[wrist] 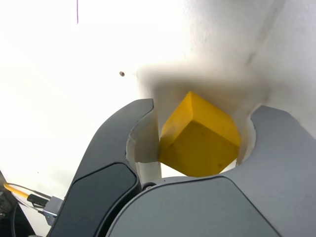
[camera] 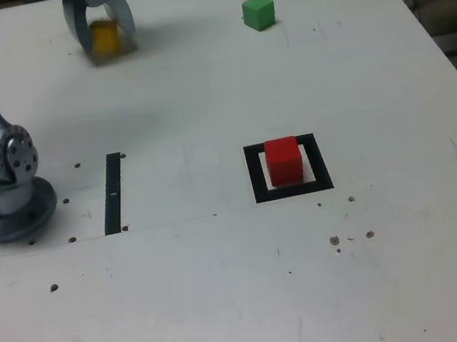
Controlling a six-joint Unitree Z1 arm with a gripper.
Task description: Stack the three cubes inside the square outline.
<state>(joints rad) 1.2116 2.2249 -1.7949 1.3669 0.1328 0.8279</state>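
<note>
Wrist view: curved grey jaws stand partway apart around the yellow cube (wrist: 201, 137), grip unclear.

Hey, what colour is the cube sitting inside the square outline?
Red; the cube shows best in the exterior view, inside the black square outline.

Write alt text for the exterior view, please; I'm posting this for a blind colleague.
A robot arm's gripper straddles a yellow cube at the table's far edge, on the exterior view's left. A red cube sits inside a black square outline nearer the camera, and a green cube stands on the white table beyond it.
</note>
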